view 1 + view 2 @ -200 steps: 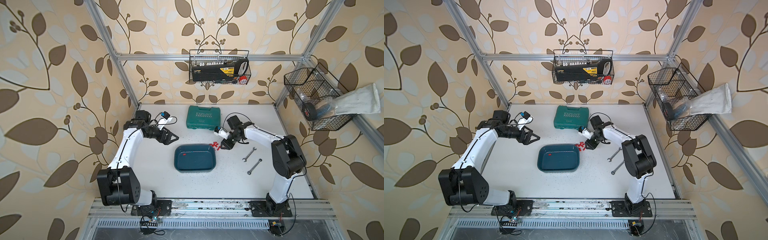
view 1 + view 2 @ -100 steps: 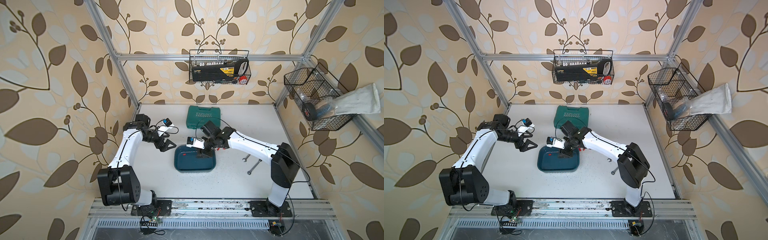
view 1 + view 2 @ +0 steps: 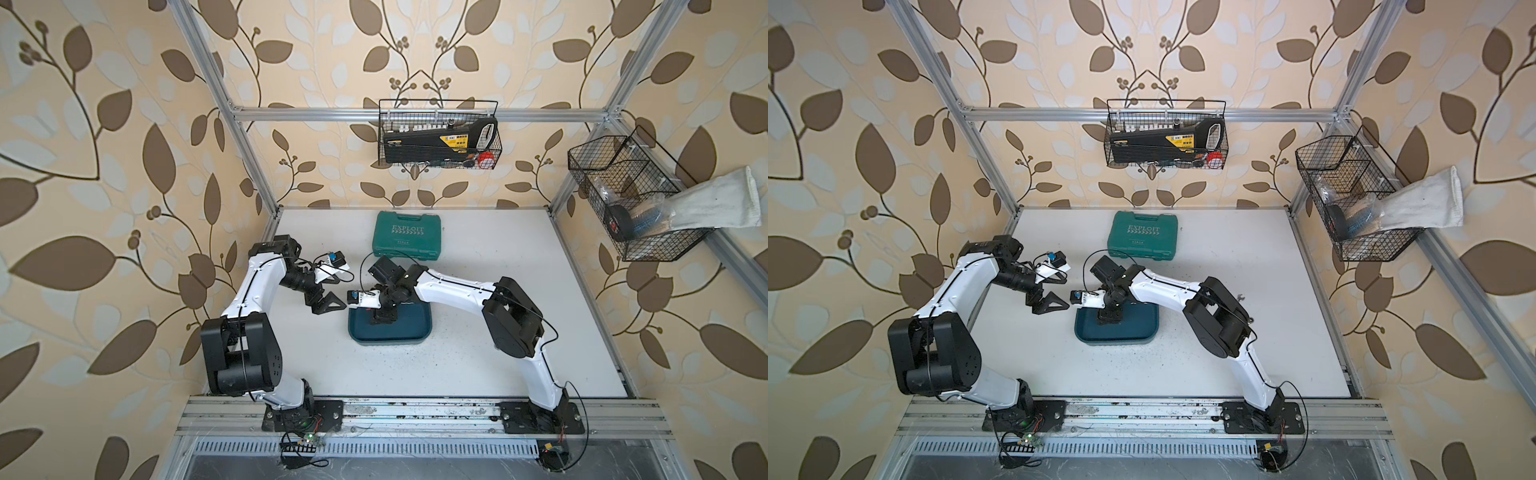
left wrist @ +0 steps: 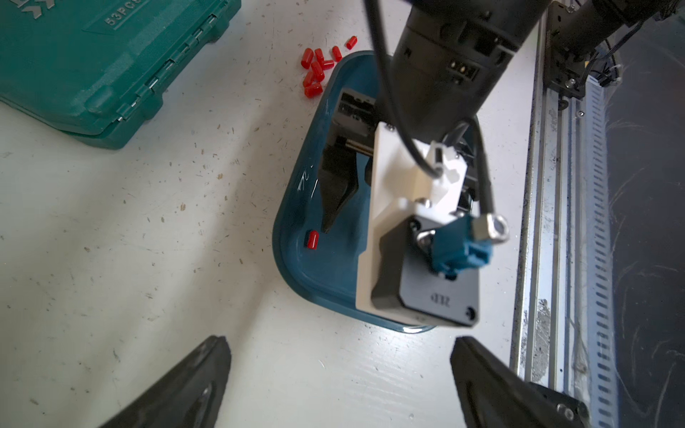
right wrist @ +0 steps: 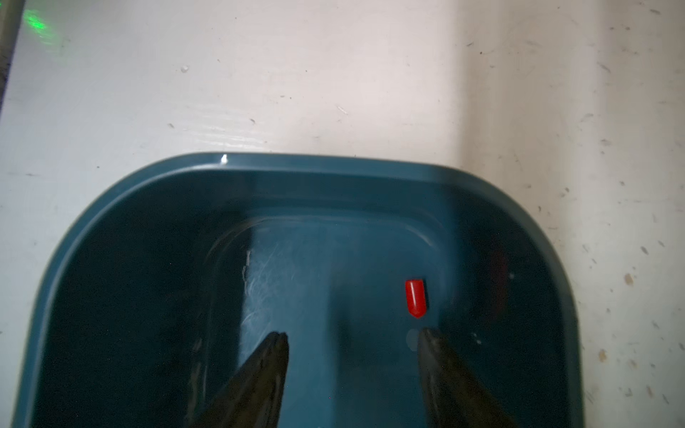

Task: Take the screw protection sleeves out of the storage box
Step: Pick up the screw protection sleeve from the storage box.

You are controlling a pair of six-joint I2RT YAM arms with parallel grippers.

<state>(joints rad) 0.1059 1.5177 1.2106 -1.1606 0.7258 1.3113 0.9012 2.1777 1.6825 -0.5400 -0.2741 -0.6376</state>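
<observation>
Reading "EXPLOIT" — green case (image 3: 406,235), behind storage box (image 3: 411,329)

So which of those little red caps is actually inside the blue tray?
The lone cap lying on the tray floor, just ahead of the right gripper. The others sit clustered on the table outside its corner.

Top views overhead, facing down, wrist views close, sharing storage box (image 5: 333,163)
</observation>
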